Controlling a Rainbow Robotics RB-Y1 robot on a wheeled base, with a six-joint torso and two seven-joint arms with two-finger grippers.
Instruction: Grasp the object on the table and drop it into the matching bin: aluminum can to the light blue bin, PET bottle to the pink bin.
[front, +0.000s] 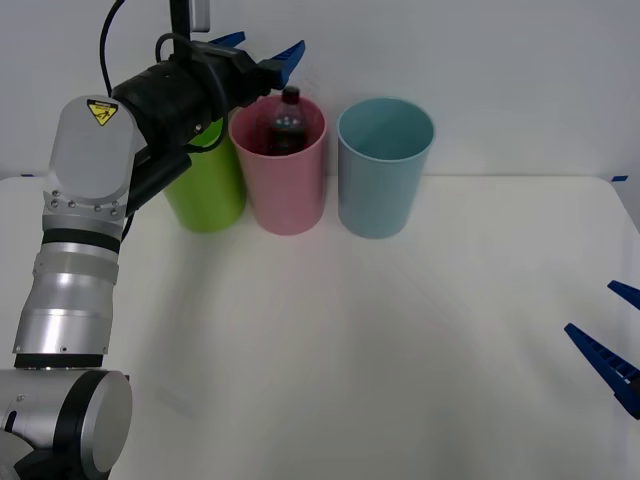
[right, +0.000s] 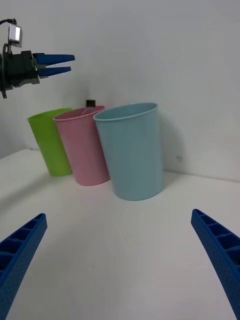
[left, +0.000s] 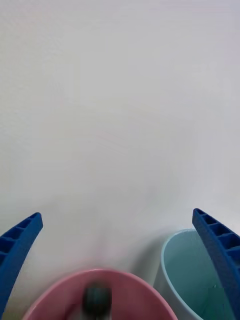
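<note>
1. Front view: left end effector (front: 262, 55) sits above the rear rim of the pink bin (front: 285, 195), fingers spread apart and gripping nothing.
2. PET bottle (front: 288, 122) is inside the pink bin, upright, black cap poking just above the rim. From the left wrist view I see the cap (left: 97, 299) blurred, straight below the spread fingers (left: 19, 245).
3. My read: the drop is done and it went to the correct bin. We're at the release/retreat step.
4. Next move, as I judge it: lift the left arm clear of the bins and bring it home. Go up first, not sideways.
5. Right end effector (front: 612, 340) is parked low at the right edge of the table (front: 400, 350), fingers apart, idle, well away from the bins.
6. Around: light blue bin (front: 383, 170) just beside the pink one on its right, with no can that I can see. Lime green bin (front: 205, 190) on the other side, partly hidden behind my left forearm.
7. Obstruction risk: forearm is close over the green bin, so a low sideways pull could tip it or the pink one.
</note>
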